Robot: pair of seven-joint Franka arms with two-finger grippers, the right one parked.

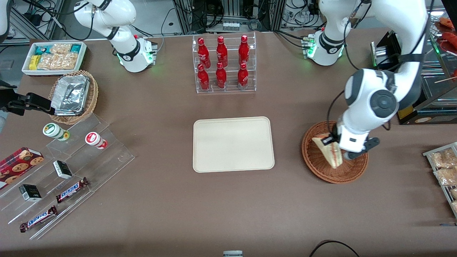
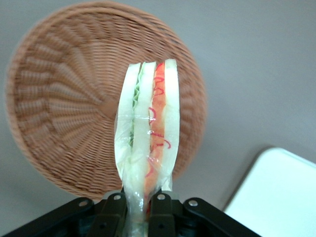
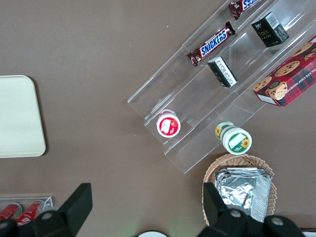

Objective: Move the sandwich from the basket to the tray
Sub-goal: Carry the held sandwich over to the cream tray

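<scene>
The sandwich [image 1: 330, 150] is a plastic-wrapped wedge of pale bread with red-orange and green layers, and it hangs lifted above the reddish-brown wicker basket [image 1: 317, 160]. My left gripper [image 1: 338, 147] is shut on its wrapped end. In the left wrist view the sandwich [image 2: 148, 128] stands out from between the two black fingers [image 2: 114, 212], with the empty basket [image 2: 64, 108] below it and a corner of the cream tray [image 2: 276, 197] beside it. The tray [image 1: 233, 144] lies flat at the table's middle, with nothing on it.
A clear rack of red bottles [image 1: 223, 64] stands farther from the front camera than the tray. A wire rack of packaged snacks [image 1: 444, 167] sits at the working arm's end. Toward the parked arm's end are acrylic steps with candy bars [image 1: 71, 190], a tan basket holding foil [image 1: 73, 96] and a white snack bin [image 1: 54, 57].
</scene>
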